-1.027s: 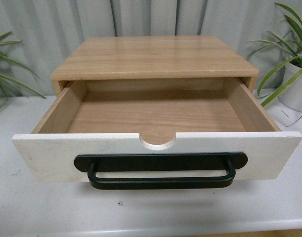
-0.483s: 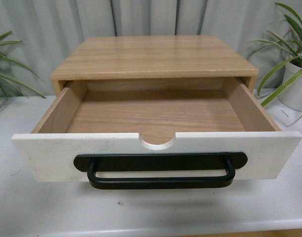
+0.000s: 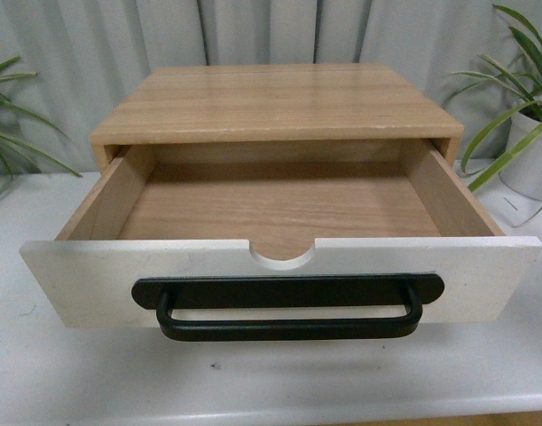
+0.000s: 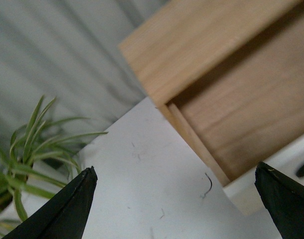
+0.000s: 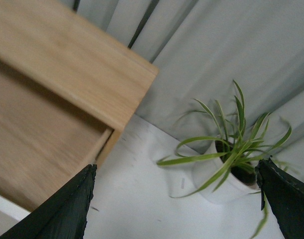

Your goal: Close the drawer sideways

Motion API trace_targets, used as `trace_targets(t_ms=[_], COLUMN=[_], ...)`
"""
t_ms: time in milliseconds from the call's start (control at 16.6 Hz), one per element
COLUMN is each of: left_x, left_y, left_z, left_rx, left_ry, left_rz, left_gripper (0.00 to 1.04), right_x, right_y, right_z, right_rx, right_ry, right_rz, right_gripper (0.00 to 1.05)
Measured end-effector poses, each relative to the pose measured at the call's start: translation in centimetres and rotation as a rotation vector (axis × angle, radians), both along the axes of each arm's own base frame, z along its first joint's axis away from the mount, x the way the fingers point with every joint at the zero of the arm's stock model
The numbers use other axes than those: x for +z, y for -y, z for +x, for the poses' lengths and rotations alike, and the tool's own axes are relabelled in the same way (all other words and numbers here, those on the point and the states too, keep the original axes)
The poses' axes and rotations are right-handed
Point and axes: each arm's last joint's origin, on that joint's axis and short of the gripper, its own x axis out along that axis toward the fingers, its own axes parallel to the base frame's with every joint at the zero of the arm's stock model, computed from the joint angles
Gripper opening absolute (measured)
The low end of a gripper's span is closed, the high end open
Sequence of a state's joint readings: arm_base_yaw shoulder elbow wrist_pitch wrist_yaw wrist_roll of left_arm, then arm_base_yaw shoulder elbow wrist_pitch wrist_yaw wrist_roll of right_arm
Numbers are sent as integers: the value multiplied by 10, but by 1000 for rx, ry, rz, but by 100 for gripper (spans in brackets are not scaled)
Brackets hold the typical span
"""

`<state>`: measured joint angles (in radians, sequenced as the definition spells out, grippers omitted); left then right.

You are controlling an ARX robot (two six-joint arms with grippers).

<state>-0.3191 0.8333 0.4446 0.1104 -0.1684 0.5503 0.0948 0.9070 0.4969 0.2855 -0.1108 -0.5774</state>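
Note:
The drawer [image 3: 279, 266] is pulled far out of its light wood cabinet [image 3: 275, 102]. It has a white front panel, a long black bar handle [image 3: 288, 311] and a semicircular notch in the top edge; inside it is empty. Neither arm shows in the front view. My left gripper [image 4: 176, 209] is open above the white table beside the drawer's left side [image 4: 196, 149]. My right gripper [image 5: 176, 209] is open above the table beside the drawer's right side [image 5: 99, 149]. Neither gripper touches the drawer.
The cabinet stands on a white table [image 3: 93, 373] before a grey curtain. A potted plant in a white pot [image 3: 532, 151] stands at the right; it also shows in the right wrist view [image 5: 226, 174]. Another plant [image 3: 4, 133] is at the left, seen too in the left wrist view [image 4: 27, 154].
The drawer front has shifted very slightly; otherwise nothing visibly moves in the front view.

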Motion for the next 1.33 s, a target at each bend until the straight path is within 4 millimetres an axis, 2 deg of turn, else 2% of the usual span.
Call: trace_targets(t_ms=[121,242,302,423,664,846,1329], left_x=[0,-2,-4,-4,-15,-24,-36], left_y=[9,20,25,32,40,38,42], left_z=[1,3,5,11,30,40,55], left_rx=[-96,-227,-270,-302,-284,-255,-242], left_ry=[-34,-74,-87,-95,-119,-140,-153], left_rz=[131,346,414,453,469,494,506], left_gripper=[98,98,98,98,98,98,98], right_x=[1,2,0,-11,-28,-36,-48], right_y=[-2,-6,-6,-8,-25,-38,-51], right_z=[4,5,6,14,31,32,57], right_rx=[53,180,231,313,397,456,429], right_ry=[-16,-29,-45,-83,-134,-198,-252], right_rz=[-157,-466,-568,-699,-729,-714,-668], right_gripper=[98,98,98,98,98,98,98])
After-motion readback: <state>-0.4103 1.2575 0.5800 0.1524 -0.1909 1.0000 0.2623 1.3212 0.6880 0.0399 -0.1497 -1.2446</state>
